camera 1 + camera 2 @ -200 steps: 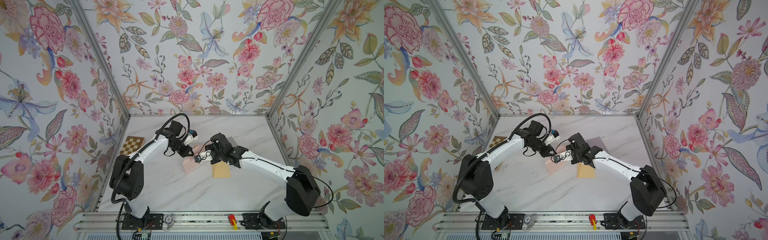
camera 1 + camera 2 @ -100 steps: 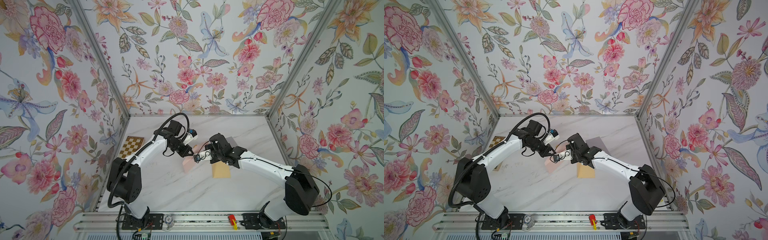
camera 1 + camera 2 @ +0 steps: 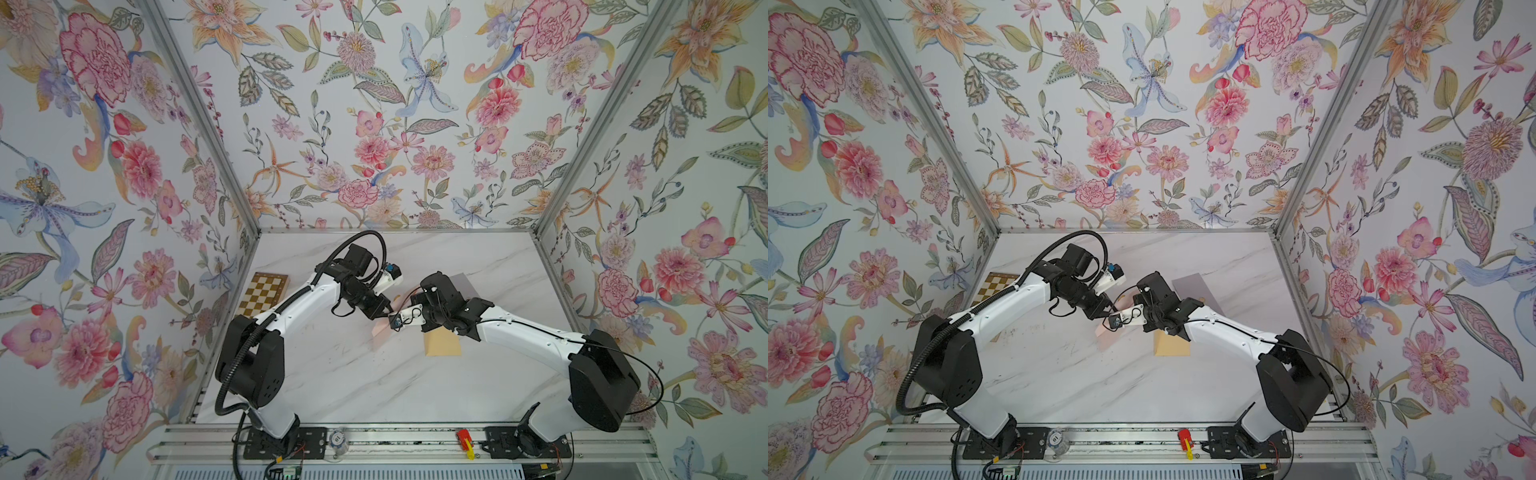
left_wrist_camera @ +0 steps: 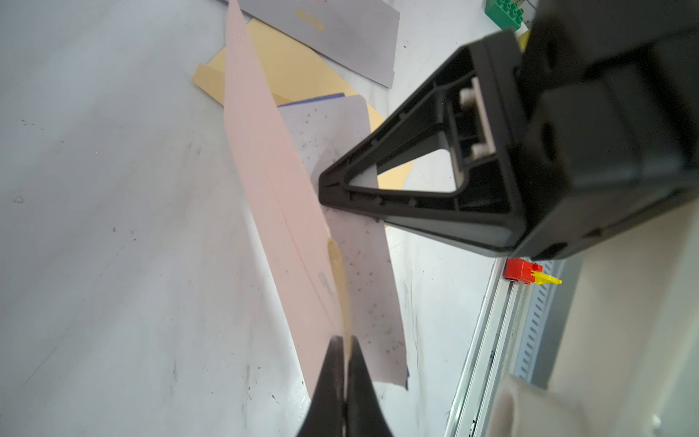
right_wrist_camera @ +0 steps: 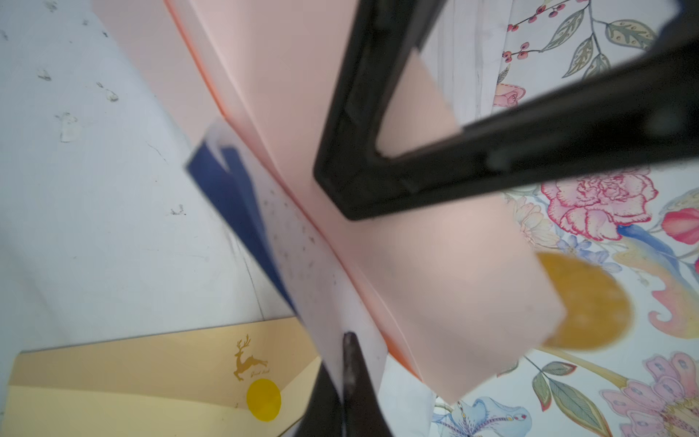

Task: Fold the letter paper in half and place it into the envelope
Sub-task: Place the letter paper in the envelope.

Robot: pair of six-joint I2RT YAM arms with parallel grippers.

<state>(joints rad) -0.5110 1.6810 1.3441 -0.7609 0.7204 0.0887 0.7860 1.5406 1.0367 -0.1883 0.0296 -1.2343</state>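
The pink envelope (image 4: 272, 189) hangs tilted above the table, its flap bearing a round golden sticker (image 5: 590, 302). My left gripper (image 4: 346, 340) is shut on the envelope's edge. The letter paper (image 5: 302, 242), white with dark speckles and a blue side, lies against the envelope's open side. Whether it reaches inside I cannot tell. My right gripper (image 5: 350, 338) is shut on the paper's corner. In both top views the two grippers meet over mid-table, with the pink envelope (image 3: 380, 330) (image 3: 1106, 336) showing below them.
A tan envelope (image 3: 442, 345) with a gold deer print (image 5: 249, 359) lies on the table under my right arm. A grey envelope (image 3: 465, 280) lies behind it. A chessboard (image 3: 264, 293) sits at the left wall. A red and yellow piece (image 3: 465, 440) rests on the front rail.
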